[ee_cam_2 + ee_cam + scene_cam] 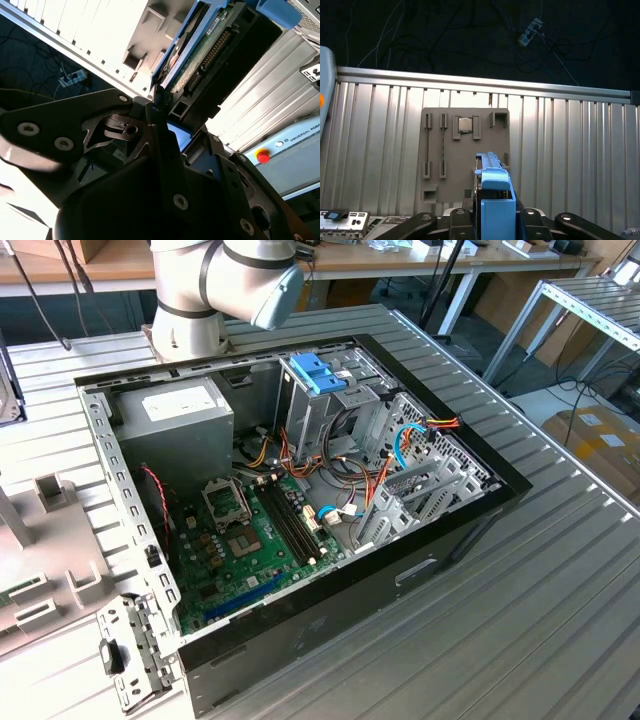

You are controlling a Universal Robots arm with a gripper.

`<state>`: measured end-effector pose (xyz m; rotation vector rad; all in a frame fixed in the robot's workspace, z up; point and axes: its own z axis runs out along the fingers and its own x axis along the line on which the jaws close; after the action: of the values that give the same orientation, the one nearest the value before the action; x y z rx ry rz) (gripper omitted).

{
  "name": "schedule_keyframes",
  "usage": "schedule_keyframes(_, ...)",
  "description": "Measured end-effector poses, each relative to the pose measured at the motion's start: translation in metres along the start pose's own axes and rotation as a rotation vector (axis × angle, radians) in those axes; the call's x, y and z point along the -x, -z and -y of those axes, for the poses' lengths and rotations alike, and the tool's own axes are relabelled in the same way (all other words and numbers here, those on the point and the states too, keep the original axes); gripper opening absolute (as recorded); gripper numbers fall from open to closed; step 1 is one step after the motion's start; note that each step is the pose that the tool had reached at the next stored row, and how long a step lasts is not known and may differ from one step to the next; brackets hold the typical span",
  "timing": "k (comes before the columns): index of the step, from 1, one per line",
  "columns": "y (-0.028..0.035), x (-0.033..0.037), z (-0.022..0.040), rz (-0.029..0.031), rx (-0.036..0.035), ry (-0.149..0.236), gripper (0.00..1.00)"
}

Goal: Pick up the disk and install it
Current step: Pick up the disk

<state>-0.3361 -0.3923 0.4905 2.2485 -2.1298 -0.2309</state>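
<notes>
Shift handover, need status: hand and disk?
Hand shut on the disk. Disk held edge-on over grey fixture tray. Nothing seen blocking it.

Arm (222,280) base and a capped joint sit at the exterior view's top. In the first wrist view, gripper (492,217) clamps the disk (495,195) edge-on between both fingers (457,220).

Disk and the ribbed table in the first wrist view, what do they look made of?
The disk: its blue carrier looks like matte moulded plastic, evenly coloured with soft edges. The table: likely bare aluminium, silver, ribbed, with a dull sheen.
</notes>
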Motion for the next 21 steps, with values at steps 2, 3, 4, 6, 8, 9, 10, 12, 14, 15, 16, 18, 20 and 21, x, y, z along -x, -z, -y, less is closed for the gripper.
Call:
schedule_keyframes(2, 0.0002, -0.0001, 0.0023, 0.0, -0.0001, 0.0, 0.37)
schedule_keyframes(3, 0.0003, -0.0002, 0.0033, 0.0, 0.0, 0.0, 0.37)
schedule_keyframes(4, 0.0004, -0.0002, 0.0042, 0.0, 0.0, 0.0, 0.37)
schedule_keyframes(6, 0.0007, -0.0004, 0.0071, 0.0, 0.0, 0.0, 0.37)
schedule_keyframes(8, 0.0009, -0.0005, 0.0091, 0.0, -0.0001, 0.0, 0.37)
schedule_keyframes(9, 0.001, -0.0005, 0.0102, 0.0, 0.0, 0.0, 0.37)
schedule_keyframes(10, 0.0011, -0.0006, 0.0109, 0.0, 0.0, 0.0, 0.37)
schedule_keyframes(12, 0.0017, -0.001, 0.0183, 0.0, 0.0, 0.0, 0.37)
schedule_keyframes(14, 0.0024, -0.0015, 0.0284, 0.0, 0.0, 0.0, 0.37)
schedule_keyframes(15, 0.0026, -0.0017, 0.0317, 0.0, 0.0, 0.0, 0.37)
schedule_keyframes(16, 0.0026, -0.0017, 0.0325, 0.0, -0.0001, 0.0, 0.37)
schedule_keyframes(18, 0.0028, -0.0018, 0.0341, 0.0, 0.0, 0.0, 0.37)
schedule_keyframes(20, 0.0029, -0.0019, 0.0357, 0.0, 0.0, 0.0, 0.37)
schedule_keyframes(21, 0.0029, -0.0019, 0.0365, 0.0, 0.0, 0.0, 0.37)
